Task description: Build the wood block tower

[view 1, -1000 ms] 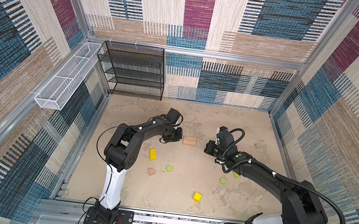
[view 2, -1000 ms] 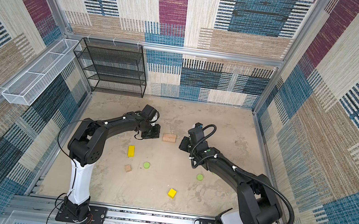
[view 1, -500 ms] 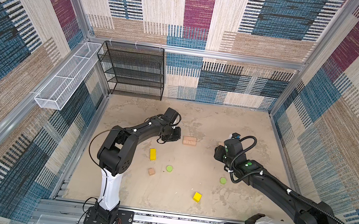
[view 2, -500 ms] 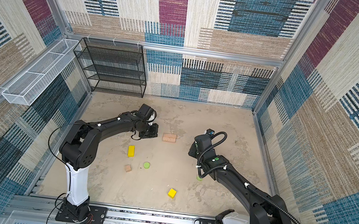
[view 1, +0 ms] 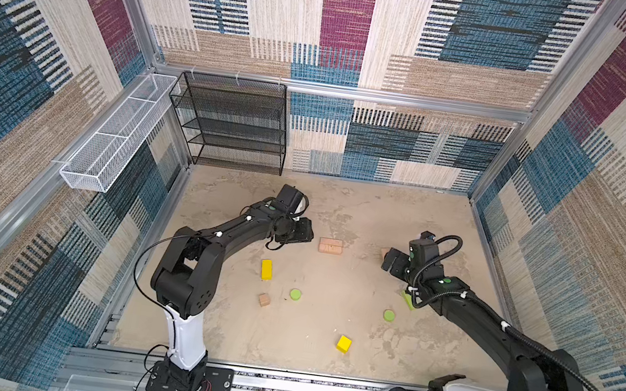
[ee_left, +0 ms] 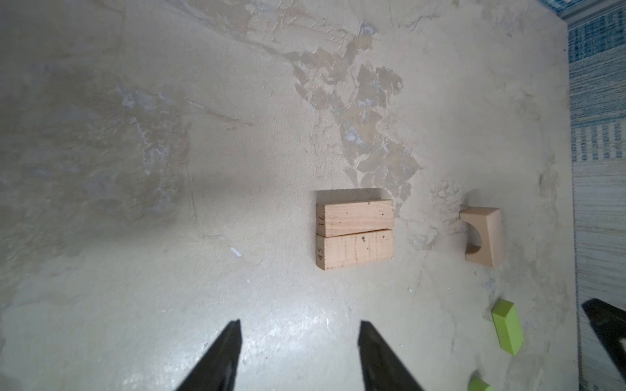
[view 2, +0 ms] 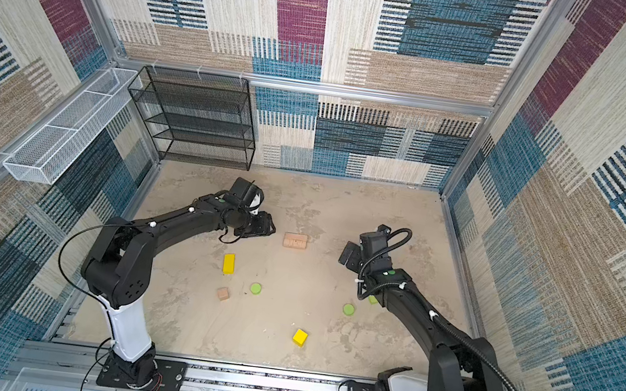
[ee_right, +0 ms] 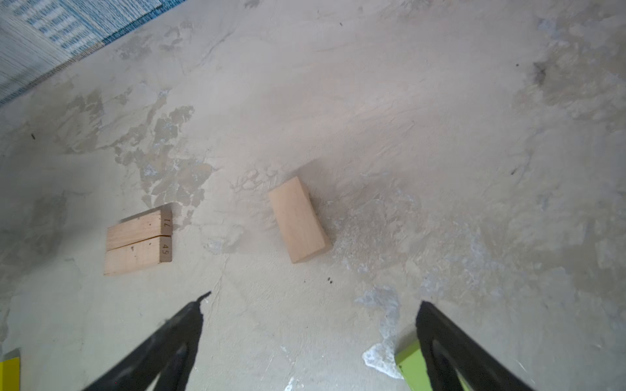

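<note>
our left gripper [ee_left: 299,325] and right gripper [ee_right: 314,301] hang open, empty; tan bars [ee_left: 355,233] paired as base, we likely grasp the arched tan block [ee_right: 299,219] next.

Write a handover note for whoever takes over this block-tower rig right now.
Left gripper: open, empty, facing the pair of tan wooden bars.
Right gripper: open, empty, near the tan notched wooden block.
Done: the two bars lie side by side, touching; nothing is stacked.
Loose: yellow wooden bar, tan wooden cube, two lime green wooden discs, yellow wooden cube, lime green wooden bar partly under the right arm.
Left: stack all of these.
</note>
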